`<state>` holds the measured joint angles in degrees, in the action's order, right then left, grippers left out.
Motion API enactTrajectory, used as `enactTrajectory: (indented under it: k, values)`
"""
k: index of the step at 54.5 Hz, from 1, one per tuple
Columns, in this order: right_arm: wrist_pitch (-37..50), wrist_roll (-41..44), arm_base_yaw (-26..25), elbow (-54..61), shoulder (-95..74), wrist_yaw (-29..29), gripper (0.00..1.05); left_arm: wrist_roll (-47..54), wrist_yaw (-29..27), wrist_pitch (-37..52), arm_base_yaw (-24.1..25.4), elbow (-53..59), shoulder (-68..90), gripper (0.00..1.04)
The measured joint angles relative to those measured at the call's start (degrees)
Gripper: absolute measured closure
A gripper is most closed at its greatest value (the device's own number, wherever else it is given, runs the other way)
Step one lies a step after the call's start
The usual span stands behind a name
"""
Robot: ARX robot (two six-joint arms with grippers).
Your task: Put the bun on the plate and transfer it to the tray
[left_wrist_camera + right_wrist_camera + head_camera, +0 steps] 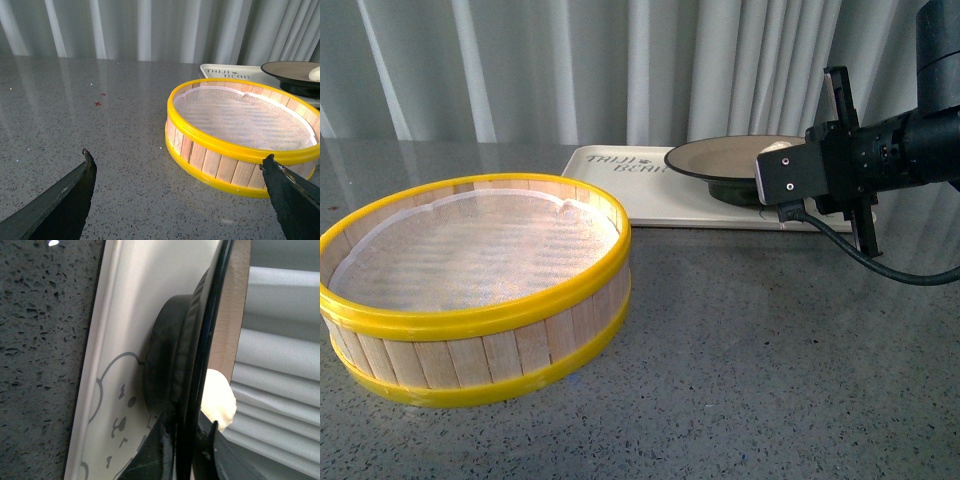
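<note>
my left end effector [177, 192] hangs open over bare tabletop [75, 115], holding nothing, w/ the empty yellow-rimmed steamer [470, 270] just ahead. further right the tray [620, 185] lies flat, long axis running left-right across my view, lettering toward the steamer. the plate [720, 160] sits above it, foot touching or just off the tray, can't tell which. my right end effector [187, 450] is clamped on the plate's rim at its near-right edge. the bun [217, 400] sits inside near that rim, pleats not visible. plate looks stiff, glazed, prob slippery and breakable, so a rim pinch needs it kept level. bun seems soft, light, could roll.
</note>
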<state>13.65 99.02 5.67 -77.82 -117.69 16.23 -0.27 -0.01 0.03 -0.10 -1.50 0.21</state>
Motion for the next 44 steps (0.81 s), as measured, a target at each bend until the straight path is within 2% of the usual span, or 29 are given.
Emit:
enactTrajectory:
  k: [19, 32, 35, 39, 42, 44]
  values:
    - [0.83, -3.04, -0.79, 5.25, 2.93, 0.02, 0.43, 0.00, -0.02, 0.00, 0.00, 0.00, 0.02, 0.07]
    - [4.74, -11.37, 0.52, 15.02, 12.26, 0.63, 0.07, 0.00, -0.02, 0.00, 0.00, 0.00, 0.02, 0.07]
    - [6.29, -13.46, 1.20, 17.51, 15.21, 0.44, 0.08, 0.00, -0.02, 0.00, 0.00, 0.00, 0.00, 0.07]
    - [11.08, -20.26, 2.95, 22.75, 21.66, -2.45, 0.09, 0.00, -0.02, 0.00, 0.00, 0.00, 0.02, 0.07]
    - [15.56, -28.72, 4.46, 27.19, 27.52, -7.93, 0.09, 0.00, -0.02, 0.00, 0.00, 0.00, 0.00, 0.07]
    - [16.35, -34.16, 5.03, 28.63, 30.45, -9.62, 0.09, 0.00, -0.02, 0.00, 0.00, 0.00, 0.02, 0.07]
